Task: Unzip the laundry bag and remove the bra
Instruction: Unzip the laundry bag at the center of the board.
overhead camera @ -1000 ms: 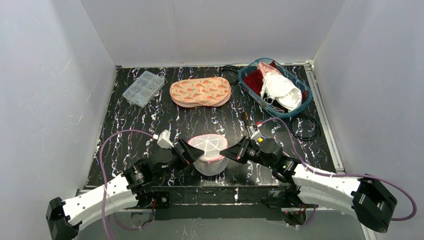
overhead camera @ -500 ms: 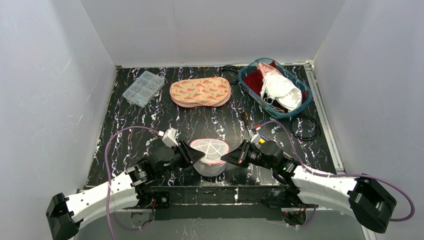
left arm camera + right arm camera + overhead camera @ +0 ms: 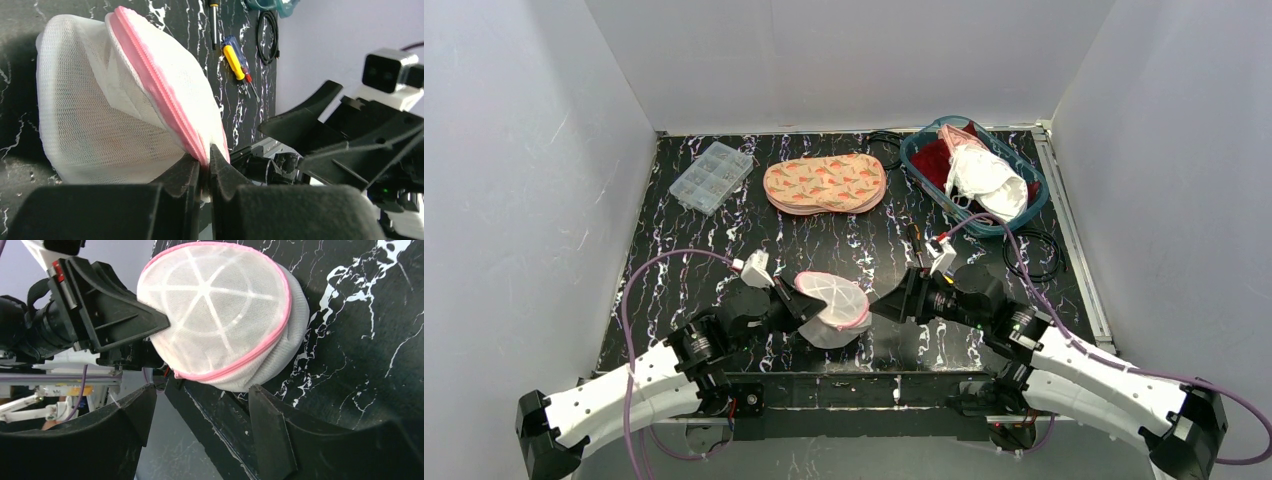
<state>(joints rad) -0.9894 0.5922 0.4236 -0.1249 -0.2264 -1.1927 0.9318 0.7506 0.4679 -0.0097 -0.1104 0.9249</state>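
The laundry bag [image 3: 832,310] is a white mesh dome with a pink zipper seam, held up near the table's front edge and tilted toward the right arm. My left gripper [image 3: 802,301] is shut on the pink zipper seam at the bag's left side; in the left wrist view the gripper [image 3: 205,159] pinches the seam of the bag [image 3: 100,110]. My right gripper [image 3: 880,305] stands open just right of the bag, apart from it. In the right wrist view the right gripper [image 3: 202,390] has nothing between its fingers, with the bag [image 3: 220,315] beyond. The bra is hidden.
A teal basket [image 3: 921,160] of laundry stands at the back right. A peach patterned padded item [image 3: 824,183] and a clear organizer box [image 3: 710,176] lie at the back. A screwdriver [image 3: 916,243] and a black cable [image 3: 1034,255] lie right of centre.
My left gripper has closed onto the bag's zipper seam. My right gripper has let go of the bag, opened and drawn back to the right. The bag has tipped rightward.
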